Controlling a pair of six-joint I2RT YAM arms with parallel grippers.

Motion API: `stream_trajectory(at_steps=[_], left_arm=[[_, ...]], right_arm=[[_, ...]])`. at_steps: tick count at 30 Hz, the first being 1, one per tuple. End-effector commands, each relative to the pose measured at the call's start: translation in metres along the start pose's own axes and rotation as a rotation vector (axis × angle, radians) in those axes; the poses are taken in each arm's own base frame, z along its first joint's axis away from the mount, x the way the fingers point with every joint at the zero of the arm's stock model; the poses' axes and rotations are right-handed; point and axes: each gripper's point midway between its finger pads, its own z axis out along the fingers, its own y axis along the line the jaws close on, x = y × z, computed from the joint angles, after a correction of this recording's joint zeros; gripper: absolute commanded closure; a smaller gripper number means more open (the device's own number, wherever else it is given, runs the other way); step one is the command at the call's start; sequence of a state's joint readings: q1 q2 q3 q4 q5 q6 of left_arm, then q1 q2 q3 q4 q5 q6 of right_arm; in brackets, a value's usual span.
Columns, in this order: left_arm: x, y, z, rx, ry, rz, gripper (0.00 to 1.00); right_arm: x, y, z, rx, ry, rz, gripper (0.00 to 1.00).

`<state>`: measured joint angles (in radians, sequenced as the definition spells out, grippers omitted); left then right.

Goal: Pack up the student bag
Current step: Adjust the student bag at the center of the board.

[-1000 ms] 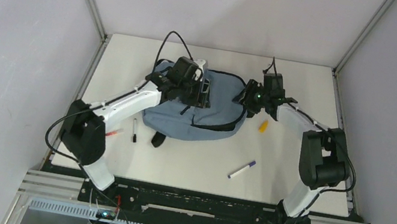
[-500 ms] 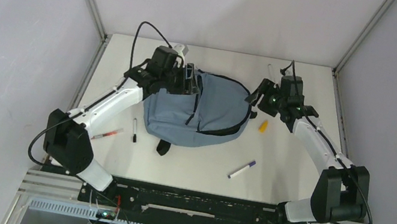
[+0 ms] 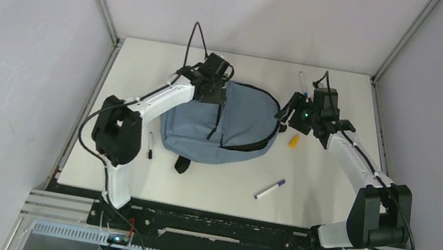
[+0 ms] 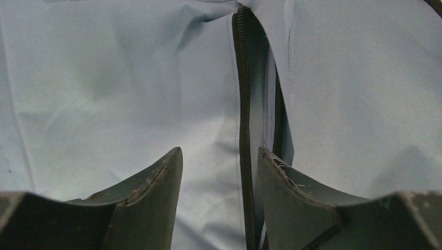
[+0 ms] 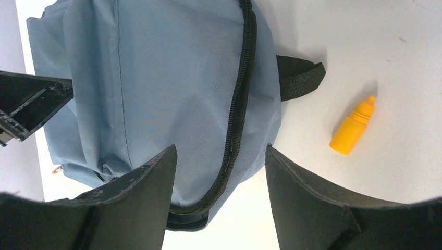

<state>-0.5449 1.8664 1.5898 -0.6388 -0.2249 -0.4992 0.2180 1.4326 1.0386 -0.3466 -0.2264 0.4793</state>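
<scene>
left fingers (image 4: 168,169): part-open, gripping nothing; they straddle the zipper (image 4: 241,104), likely so you can spread the slit.
right fingers (image 5: 159,169): wide, empty; yellow bottle (image 5: 353,127) just outside one finger.
student bag (image 3: 232,127): flat on table (image 3: 331,184), beneath both pairs.
contents: slit shows dark lining only; can't tell.

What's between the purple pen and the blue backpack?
Just bare table between the purple pen and the backpack, seen in the top view.

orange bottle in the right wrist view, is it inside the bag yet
No, the orange bottle lies on the white table beside the student bag, clear of its fabric.
</scene>
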Motion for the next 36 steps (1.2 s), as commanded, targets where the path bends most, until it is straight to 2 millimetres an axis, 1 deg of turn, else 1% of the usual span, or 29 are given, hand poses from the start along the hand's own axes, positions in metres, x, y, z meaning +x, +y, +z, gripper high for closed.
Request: stream_trajectory(at_steps=[1, 4, 6, 9, 11, 14, 15, 20, 23, 25, 26, 27, 30, 33, 36], left_arm=[[-0.017, -0.011, 0.005, -0.037, -0.037, 0.014, 0.39], [-0.006, -0.012, 0.019, -0.080, 0.010, 0.058, 0.39], [0.003, -0.008, 0.030, -0.122, 0.042, 0.073, 0.39], [0.015, -0.004, 0.039, -0.144, 0.076, 0.078, 0.45], [0.019, -0.003, 0.043, -0.150, 0.083, 0.082, 0.53], [0.017, 0.000, 0.041, -0.162, 0.076, 0.092, 0.72], [0.015, 0.002, 0.039, -0.169, 0.069, 0.096, 0.78], [-0.002, 0.005, 0.021, -0.173, 0.029, 0.128, 0.99], [-0.015, 0.007, 0.004, -0.167, 0.007, 0.140, 1.00], [-0.025, 0.004, -0.013, -0.138, -0.013, 0.146, 1.00], [-0.029, 0.002, -0.022, -0.111, -0.024, 0.147, 1.00], [-0.036, -0.003, -0.035, -0.070, -0.045, 0.145, 1.00], [-0.044, -0.015, -0.055, 0.069, -0.071, 0.108, 1.00], [-0.048, -0.026, -0.066, 0.194, -0.084, 0.063, 1.00], [-0.047, -0.030, -0.066, 0.249, -0.072, 0.042, 1.00]], right_arm=[[-0.008, 0.004, -0.008, -0.014, -0.029, -0.007, 0.29], [-0.008, 0.004, -0.009, -0.012, -0.028, -0.005, 0.30], [-0.008, 0.004, -0.008, -0.013, -0.028, -0.005, 0.29], [-0.008, 0.004, -0.008, -0.016, -0.028, -0.001, 0.30], [-0.008, 0.004, -0.008, -0.015, -0.028, 0.001, 0.30], [-0.009, 0.002, -0.007, -0.010, -0.029, 0.007, 0.30], [-0.009, 0.001, -0.007, -0.008, -0.027, 0.011, 0.30], [-0.016, -0.008, -0.012, 0.002, -0.041, 0.033, 0.30], [-0.021, -0.016, -0.017, 0.015, -0.063, 0.042, 0.30], [-0.022, -0.025, -0.019, 0.043, -0.072, 0.056, 0.30], [-0.023, -0.033, -0.019, 0.072, -0.075, 0.066, 0.30], [-0.021, -0.041, -0.019, 0.102, -0.073, 0.075, 0.30], [-0.013, -0.066, -0.012, 0.207, -0.065, 0.097, 0.30], [-0.003, -0.088, -0.002, 0.299, -0.034, 0.121, 0.32], [0.005, -0.100, 0.009, 0.351, -0.011, 0.155, 0.34]])
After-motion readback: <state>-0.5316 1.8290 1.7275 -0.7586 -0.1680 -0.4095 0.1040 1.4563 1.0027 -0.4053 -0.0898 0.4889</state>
